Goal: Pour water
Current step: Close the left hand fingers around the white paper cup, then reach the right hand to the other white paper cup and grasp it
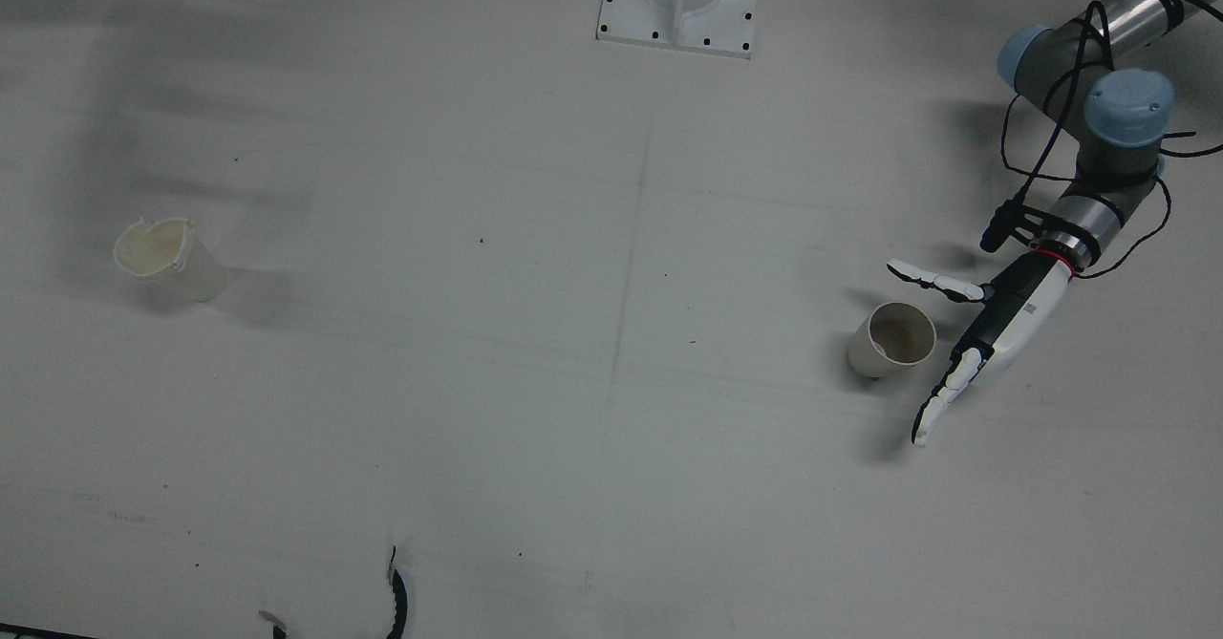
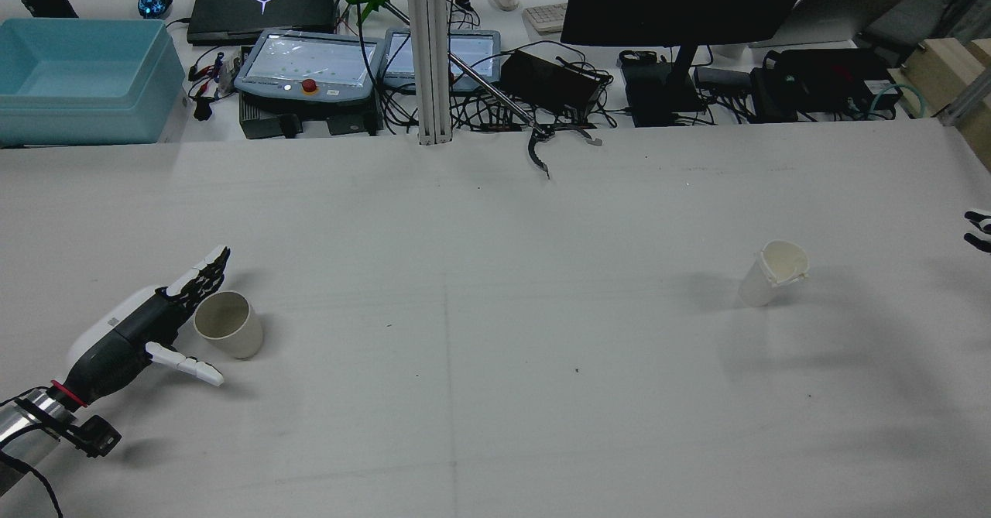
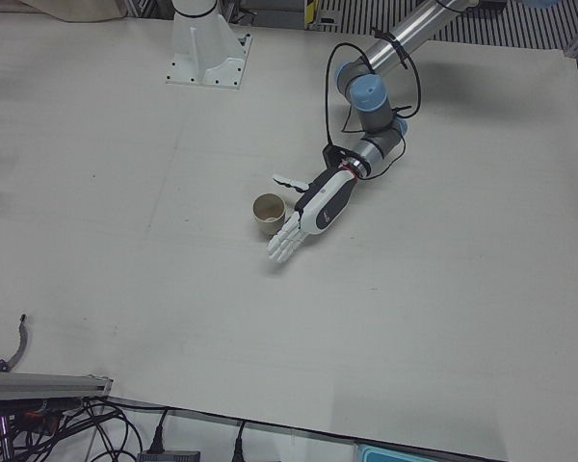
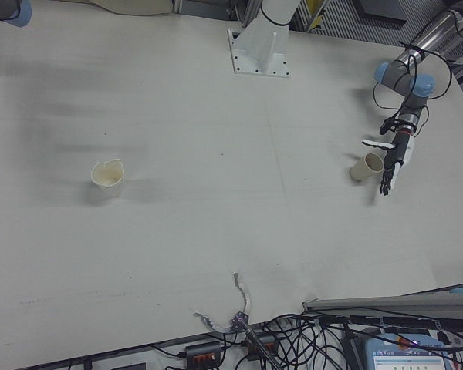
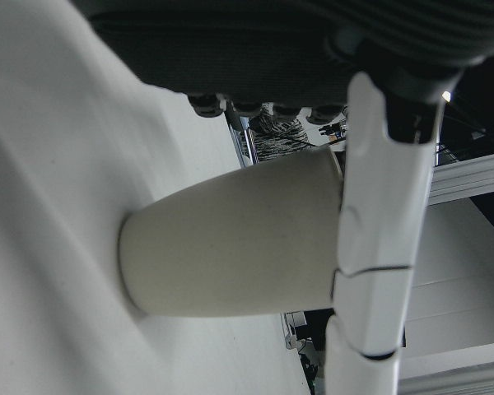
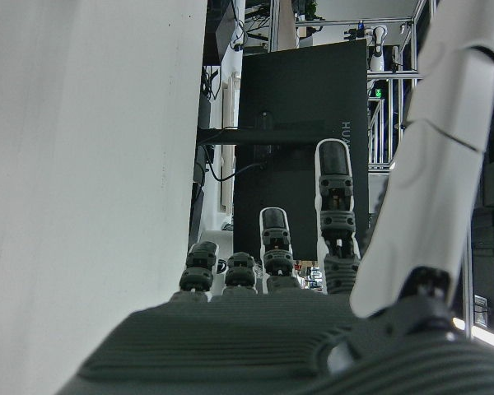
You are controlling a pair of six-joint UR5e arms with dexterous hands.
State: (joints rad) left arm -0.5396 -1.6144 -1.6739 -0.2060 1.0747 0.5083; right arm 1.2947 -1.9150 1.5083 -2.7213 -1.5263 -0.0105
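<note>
White-shelled and spread wide, the left robot hand (image 1: 994, 326) sits low over the bench (image 1: 611, 410) with nothing in its grip, its fingers (image 1: 941, 400) reaching past 1 side of a beige paper cup (image 1: 891, 339) and its thumb (image 1: 932, 279) angled out on the other. The cup stands upright in the open pocket between them; the left hand view shows the cup wall (image 5: 239, 239) filling the frame just ahead of the palm, with the thumb (image 5: 383, 222) lying across its rim end, though whether anything actually touches cannot be told from these views.

Well apart, across the bench on the robot's right half, a second, whiter cup (image 1: 167, 259) with a crumpled rim stands upright and alone. The right robot hand (image 2: 977, 230) barely shows at the edge of the rear view; its own camera shows its fingers (image 6: 336, 218) extended and apart, holding nothing.

The step in hand looks like the approach to grasp the first cup, so the task is at its start. The next move likely calls for the left fingers and thumb to close evenly around the cup wall without crushing or tipping it, then a lift and a long carry toward the distant cup.
</note>
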